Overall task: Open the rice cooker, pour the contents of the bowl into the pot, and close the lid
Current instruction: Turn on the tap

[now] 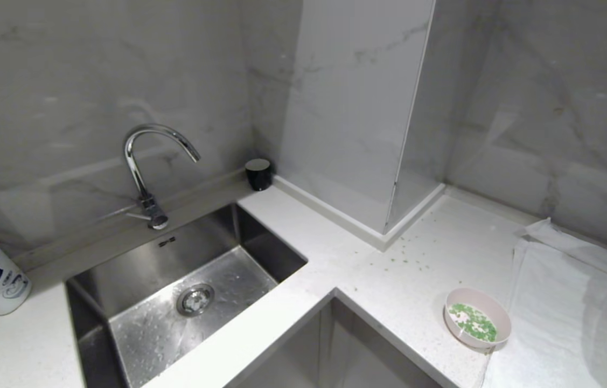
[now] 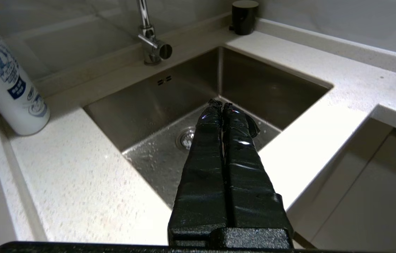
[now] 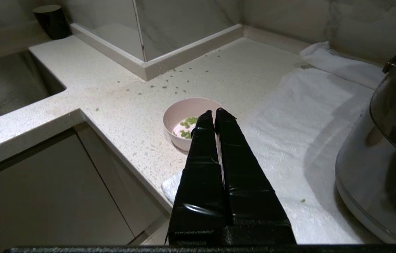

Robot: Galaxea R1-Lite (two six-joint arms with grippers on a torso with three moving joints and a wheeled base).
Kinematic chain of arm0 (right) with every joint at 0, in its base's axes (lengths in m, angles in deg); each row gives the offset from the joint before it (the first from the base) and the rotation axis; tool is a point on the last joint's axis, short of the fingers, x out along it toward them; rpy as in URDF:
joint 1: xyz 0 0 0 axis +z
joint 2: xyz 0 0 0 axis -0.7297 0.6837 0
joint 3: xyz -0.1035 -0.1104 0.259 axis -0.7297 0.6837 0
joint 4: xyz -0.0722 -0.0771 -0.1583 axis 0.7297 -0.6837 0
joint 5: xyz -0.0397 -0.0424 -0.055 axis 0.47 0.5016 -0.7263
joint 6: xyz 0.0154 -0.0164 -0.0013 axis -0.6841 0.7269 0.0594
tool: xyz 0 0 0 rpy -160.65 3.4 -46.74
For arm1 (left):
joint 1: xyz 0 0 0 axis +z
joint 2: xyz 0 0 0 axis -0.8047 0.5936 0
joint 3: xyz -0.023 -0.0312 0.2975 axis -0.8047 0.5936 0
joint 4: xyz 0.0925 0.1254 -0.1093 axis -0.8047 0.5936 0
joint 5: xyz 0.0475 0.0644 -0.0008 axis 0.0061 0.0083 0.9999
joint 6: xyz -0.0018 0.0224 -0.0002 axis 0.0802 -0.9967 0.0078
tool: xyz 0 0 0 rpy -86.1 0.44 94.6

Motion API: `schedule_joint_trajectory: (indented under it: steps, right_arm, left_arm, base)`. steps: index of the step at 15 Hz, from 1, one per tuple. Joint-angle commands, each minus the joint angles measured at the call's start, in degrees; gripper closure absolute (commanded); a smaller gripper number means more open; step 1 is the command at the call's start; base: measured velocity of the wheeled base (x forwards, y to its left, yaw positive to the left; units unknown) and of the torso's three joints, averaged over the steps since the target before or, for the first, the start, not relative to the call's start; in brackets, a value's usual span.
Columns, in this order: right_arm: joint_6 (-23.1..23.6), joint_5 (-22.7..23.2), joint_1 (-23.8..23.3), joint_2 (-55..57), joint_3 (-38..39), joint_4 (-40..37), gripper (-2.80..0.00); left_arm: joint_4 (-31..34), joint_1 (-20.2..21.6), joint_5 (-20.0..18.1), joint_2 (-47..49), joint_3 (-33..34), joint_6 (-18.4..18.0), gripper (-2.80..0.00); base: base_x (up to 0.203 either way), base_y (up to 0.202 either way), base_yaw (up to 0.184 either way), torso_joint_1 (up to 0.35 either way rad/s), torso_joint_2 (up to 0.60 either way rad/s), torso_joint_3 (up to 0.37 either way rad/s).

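Steel sink shiny; counter speckled stone; towel cloth; cooker glossy.

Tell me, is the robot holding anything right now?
Nothing. The left gripper is shut and empty above the sink; the right gripper is shut and empty short of the bowl.

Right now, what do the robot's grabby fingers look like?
Both grippers look alike. The left gripper and the right gripper each have two long black fingers, wide at the base and narrowing to rounded tips. The fingers are wrapped in shiny, wrinkled black tape, and they grow out of a rough, grainy black block. No cables or markings show.
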Motion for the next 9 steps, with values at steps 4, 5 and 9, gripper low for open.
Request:
schedule_joint_trajectory:
  steps: [4, 5, 9]
  right_arm:
    - [0.0, 0.01, 0.02, 0.0, 0.09, 0.0, 0.0]
    - [0.0, 0.01, 0.02, 0.0, 0.09, 0.0, 0.0]
    - [0.0, 0.01, 0.02, 0.0, 0.09, 0.0, 0.0]
  left_arm:
    - [-0.02, 0.0, 0.01, -0.01, 0.88, -0.01, 0.0]
    - [-0.02, 0.0, 0.04, -0.01, 0.88, -0.01, 0.0]
    - [-0.02, -0.09, 0.15, -0.1, 0.88, 0.35, 0.0]
  base:
    - [0.191, 0.0, 0.0, 0.002, 0.0, 0.0]
    - [0.197, 0.0, -0.001, -0.002, 0.0, 0.002]
    - [0.164, 0.0, 0.002, 0.0, 0.0, 0.001]
